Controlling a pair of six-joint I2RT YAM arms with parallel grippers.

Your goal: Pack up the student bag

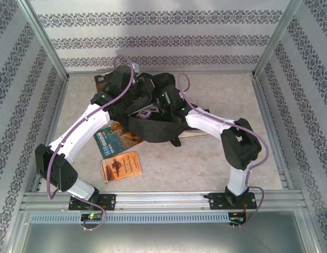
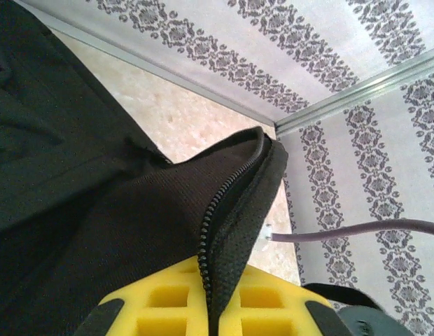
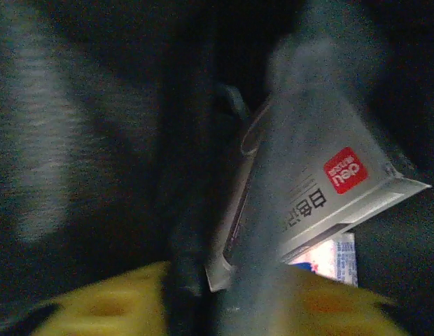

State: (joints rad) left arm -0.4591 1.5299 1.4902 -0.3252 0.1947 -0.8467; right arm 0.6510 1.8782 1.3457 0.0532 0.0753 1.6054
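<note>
Partway, I'm clamping the left gripper (image 2: 211, 308) on the black fabric backpack (image 1: 148, 132), right gripper (image 3: 224, 311) unreadable, blue paperback (image 1: 113, 138) and orange paperback (image 1: 121, 166) waiting outside.

The student bag (image 1: 153, 130) is big, black and soft. It lies slumped on the table (image 1: 205, 163), toward 12 o'clock from the middle. Its rounded end points to 6 o'clock. Its top is open, and it is dark inside. Up close, the cloth looks rough and woven. One edge of the opening is lifted into a peak. The zipper (image 2: 224, 203) runs down that edge toward 6 o'clock, unzipped.
</note>
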